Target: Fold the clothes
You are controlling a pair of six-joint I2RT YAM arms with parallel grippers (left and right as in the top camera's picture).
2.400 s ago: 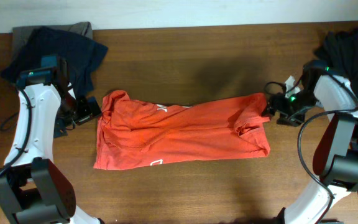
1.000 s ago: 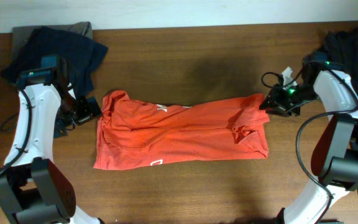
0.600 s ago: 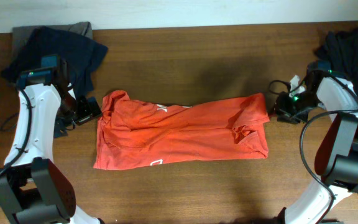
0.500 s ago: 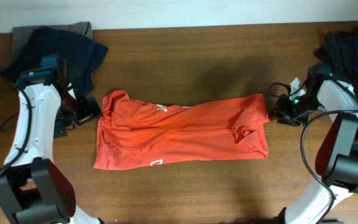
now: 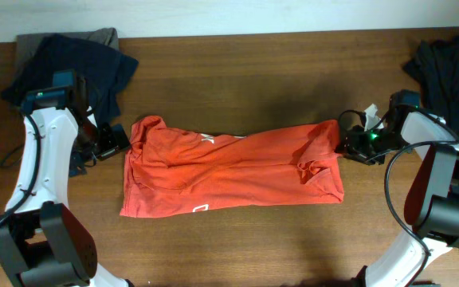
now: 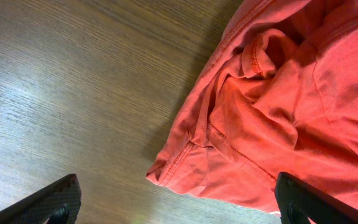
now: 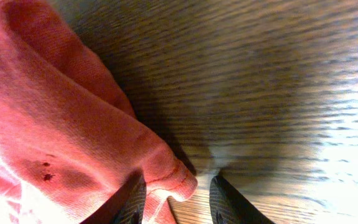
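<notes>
The clothes, a red-orange T-shirt [image 5: 229, 171], lie crumpled in a wide band across the middle of the wooden table [image 5: 237, 88], with a small white mark near the front hem. My left gripper [image 5: 122, 142] rests just off the shirt's left edge. In the left wrist view it [image 6: 179, 208] stands wide open, and the bunched red fabric [image 6: 278, 112] sits ahead of it, untouched. My right gripper [image 5: 347, 143] is at the shirt's right edge. Its fingers [image 7: 178, 202] stand partly open around a folded corner of the hem [image 7: 61, 124], with a gap on the right side.
A heap of dark clothing [image 5: 70, 60] lies at the back left behind the left arm. Another dark heap [image 5: 445, 68] lies at the back right beside the right arm. A black cable [image 5: 349, 115] loops near the right wrist.
The right gripper came down a little and narrowed its gap at the shirt's right edge. The left arm and the shirt have stayed put.
</notes>
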